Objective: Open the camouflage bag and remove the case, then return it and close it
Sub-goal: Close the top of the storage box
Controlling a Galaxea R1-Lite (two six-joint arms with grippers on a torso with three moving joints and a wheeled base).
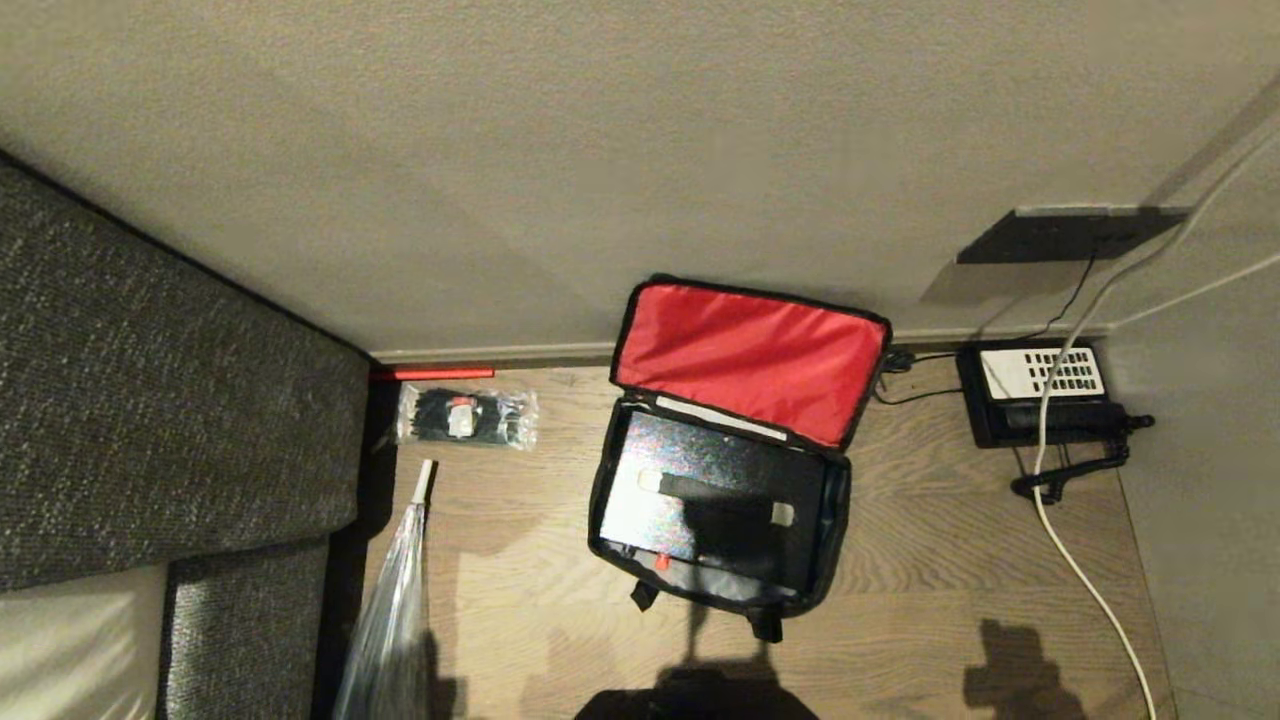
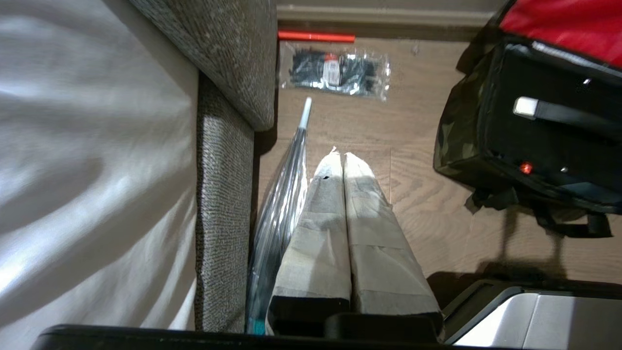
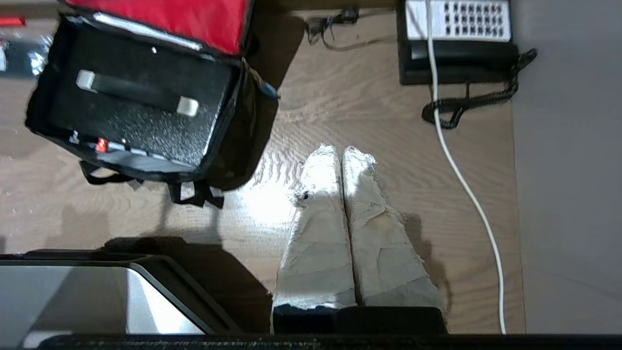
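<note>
The camouflage bag [image 1: 838, 520] lies open on the wooden surface, its lid flipped back against the wall with the red lining [image 1: 750, 360] showing. Inside it rests the black case [image 1: 690, 470], flat, a handle strap across its top and a small red tab at its near side. Neither gripper shows in the head view. In the left wrist view my left gripper [image 2: 340, 158] hangs shut and empty to the left of the bag [image 2: 459, 131]. In the right wrist view my right gripper [image 3: 338, 150] is shut and empty, to the right of the bag [image 3: 243, 146] and apart from it.
A black desk telephone [image 1: 1040, 395] with a coiled cord and a white cable [image 1: 1085, 580] sit right of the bag. A clear packet of black ties [image 1: 465, 417], a red stick [image 1: 440, 373] and a clear-wrapped rod [image 1: 395, 600] lie left. Grey upholstery [image 1: 150, 400] borders the left side.
</note>
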